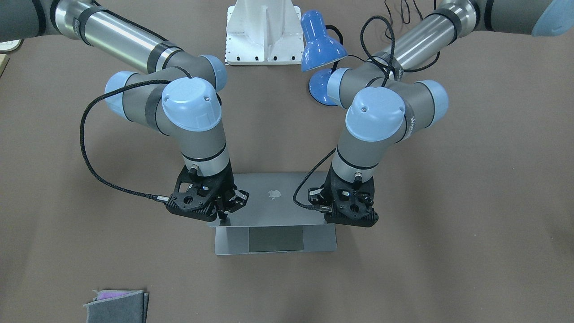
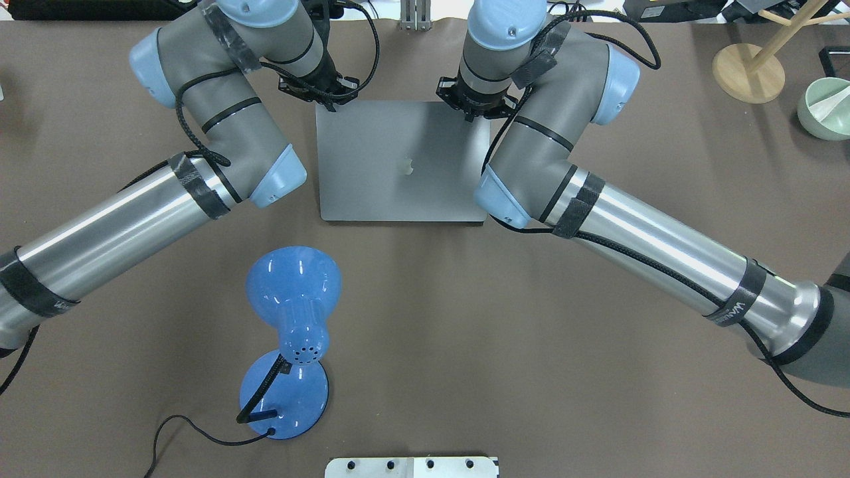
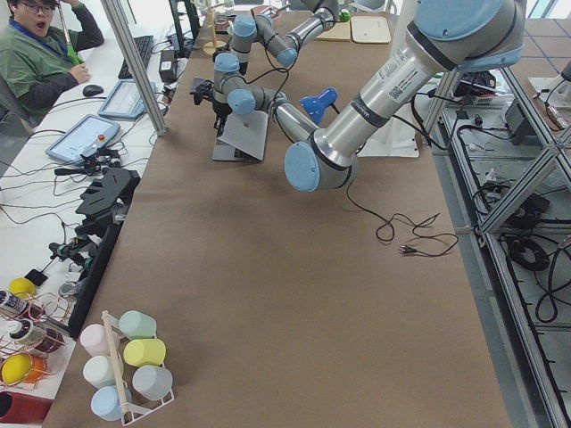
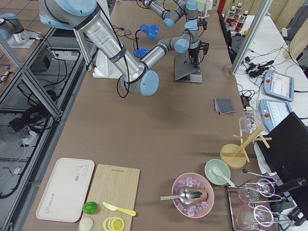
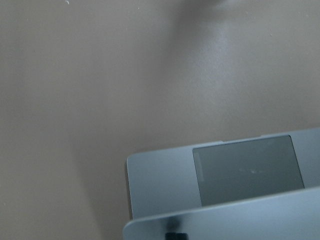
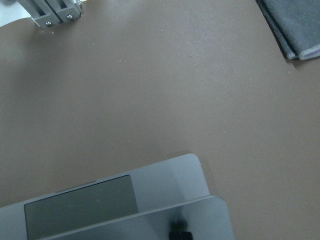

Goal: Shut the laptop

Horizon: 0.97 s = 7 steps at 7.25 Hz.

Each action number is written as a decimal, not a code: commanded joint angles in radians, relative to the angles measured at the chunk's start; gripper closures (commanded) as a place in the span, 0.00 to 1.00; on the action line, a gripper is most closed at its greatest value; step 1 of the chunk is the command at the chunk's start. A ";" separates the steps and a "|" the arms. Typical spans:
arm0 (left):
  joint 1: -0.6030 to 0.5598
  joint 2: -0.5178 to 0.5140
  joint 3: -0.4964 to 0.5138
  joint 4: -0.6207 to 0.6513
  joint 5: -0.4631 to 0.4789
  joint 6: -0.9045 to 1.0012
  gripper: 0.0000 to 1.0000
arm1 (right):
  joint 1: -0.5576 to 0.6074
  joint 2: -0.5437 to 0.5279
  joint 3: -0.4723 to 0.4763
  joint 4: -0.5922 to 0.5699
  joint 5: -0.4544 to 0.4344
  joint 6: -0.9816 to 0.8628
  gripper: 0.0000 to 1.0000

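The silver-grey laptop (image 1: 273,202) sits mid-table, its lid with the light apple logo tilted low over the base, so only the trackpad (image 1: 276,239) strip shows. It also shows in the overhead view (image 2: 398,166). My right gripper (image 1: 223,218) is shut, its tip on the lid's free edge near one corner; the right wrist view shows that tip (image 6: 180,233) on the lid. My left gripper (image 5: 175,236) is shut, its tip on the lid edge near the other corner; its black body (image 1: 350,208) hides the fingers from the front.
A blue desk lamp (image 2: 292,299) stands on the robot's side of the laptop, near the white base plate (image 1: 263,31). A grey felt pouch (image 1: 116,305) lies beyond the laptop, off to the robot's right. A wooden stand (image 2: 747,73) and a green bowl (image 2: 823,106) sit far right.
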 commanded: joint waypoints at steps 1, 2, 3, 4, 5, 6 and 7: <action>0.002 -0.039 0.135 -0.092 0.037 0.007 1.00 | 0.001 0.028 -0.091 0.052 -0.011 0.001 1.00; 0.005 -0.047 0.155 -0.093 0.047 0.007 1.00 | 0.001 0.041 -0.127 0.081 -0.014 0.016 1.00; 0.010 -0.049 0.164 -0.095 0.059 0.007 1.00 | -0.001 0.067 -0.176 0.091 -0.014 0.024 1.00; 0.013 -0.055 0.181 -0.095 0.061 0.021 1.00 | -0.001 0.082 -0.224 0.115 -0.016 0.026 1.00; 0.022 -0.060 0.201 -0.101 0.089 0.027 1.00 | -0.004 0.090 -0.256 0.141 -0.026 0.033 1.00; 0.027 -0.063 0.215 -0.101 0.103 0.033 1.00 | -0.006 0.093 -0.278 0.155 -0.029 0.033 1.00; 0.034 -0.063 0.219 -0.101 0.107 0.033 1.00 | -0.013 0.098 -0.290 0.158 -0.038 0.033 1.00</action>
